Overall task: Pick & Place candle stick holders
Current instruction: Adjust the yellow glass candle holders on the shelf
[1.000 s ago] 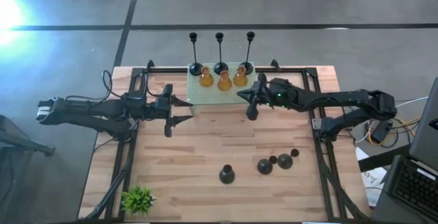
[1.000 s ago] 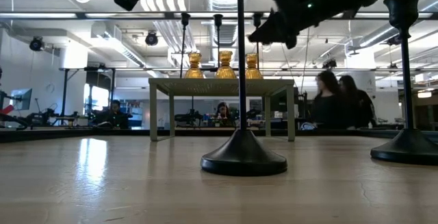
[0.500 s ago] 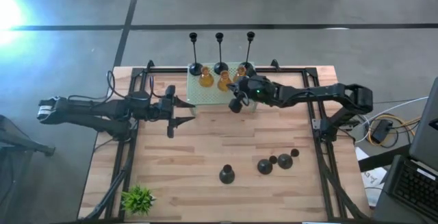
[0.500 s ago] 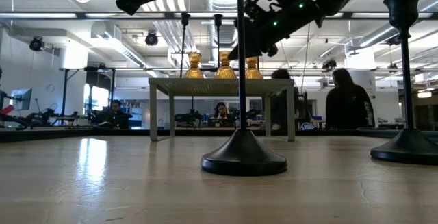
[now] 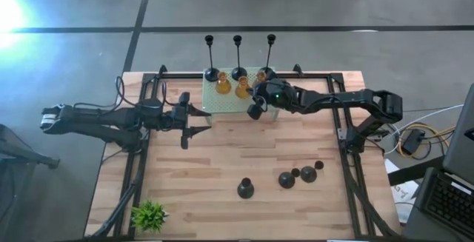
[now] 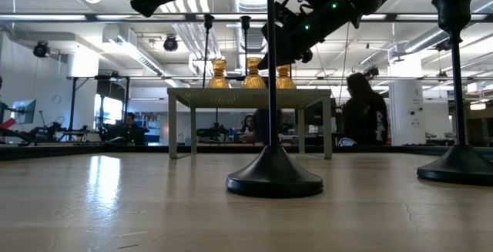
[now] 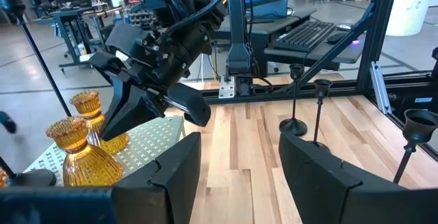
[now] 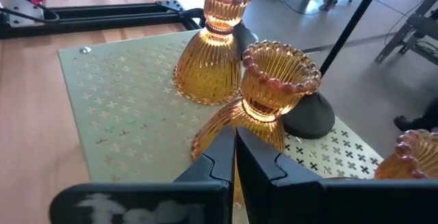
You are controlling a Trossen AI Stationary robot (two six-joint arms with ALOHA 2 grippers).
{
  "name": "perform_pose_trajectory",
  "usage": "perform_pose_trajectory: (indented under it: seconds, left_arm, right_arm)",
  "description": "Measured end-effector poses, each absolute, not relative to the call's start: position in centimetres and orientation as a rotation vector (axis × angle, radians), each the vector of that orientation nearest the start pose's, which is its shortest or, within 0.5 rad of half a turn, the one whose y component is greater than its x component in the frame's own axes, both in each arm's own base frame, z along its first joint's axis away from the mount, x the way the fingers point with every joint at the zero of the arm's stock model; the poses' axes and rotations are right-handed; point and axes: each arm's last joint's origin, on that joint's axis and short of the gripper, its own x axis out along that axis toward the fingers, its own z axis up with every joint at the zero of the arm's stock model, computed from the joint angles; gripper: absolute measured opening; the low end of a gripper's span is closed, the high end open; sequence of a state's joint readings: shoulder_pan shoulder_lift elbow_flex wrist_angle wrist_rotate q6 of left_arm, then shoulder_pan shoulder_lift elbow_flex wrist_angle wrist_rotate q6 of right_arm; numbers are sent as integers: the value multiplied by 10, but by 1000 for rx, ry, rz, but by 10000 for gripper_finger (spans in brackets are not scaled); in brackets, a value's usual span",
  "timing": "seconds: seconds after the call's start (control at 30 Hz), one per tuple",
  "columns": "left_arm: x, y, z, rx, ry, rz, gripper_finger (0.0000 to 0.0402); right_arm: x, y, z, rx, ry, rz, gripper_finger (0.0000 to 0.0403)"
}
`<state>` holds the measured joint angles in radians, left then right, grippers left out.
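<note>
- Dark, matte and angular, the right claw (image 5: 254, 111) hovers over the near edge of the mint-green perforated stand (image 5: 222, 103), its two fingers pressed together with nothing between them.
- Just past its tips sits the middle amber glass holder (image 8: 270, 94), ribbed and bulbous with a beaded rim; a second amber one (image 8: 215, 42) stands just behind it and a third (image 8: 414, 159) off to the side, all on the stand's cross-punched metal top.
- Three tall black stems (image 5: 238, 55) on round bases line the stand's far edge.
- The left claw (image 5: 194, 121) waits well to the side over the bare wood, its fingers spread apart and holding nothing.
- The desk (image 5: 222, 168) is pale butcher-block planks inside a black rail frame.
- Near its front edge sit more tall black candlesticks, thin-stemmed with round bases: one alone (image 5: 246, 189), the rest clustered to its right.
- A small leafy green plant (image 5: 150, 214) sits at the front left corner.
- Compared with a second ago, the right claw has swung in from the stand's right side and now points across the amber row; the left arm has not moved.
- Behind the desk a person (image 6: 363, 117) in dark clothes has walked across the room.
</note>
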<state>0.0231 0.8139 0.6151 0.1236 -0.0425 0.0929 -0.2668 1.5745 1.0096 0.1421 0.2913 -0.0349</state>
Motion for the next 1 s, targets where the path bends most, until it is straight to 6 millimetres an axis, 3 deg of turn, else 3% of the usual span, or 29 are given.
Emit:
perform_pose_trajectory:
  seconds: [0.53,1.0]
  left_arm:
    - [187,6,299,93,73,63,202]
    - [187,6,299,93,74,63,202]
  right_arm:
    - [328,-117,250,-31,409,-537,8]
    - [328,-119,253,-30,383,-489,8]
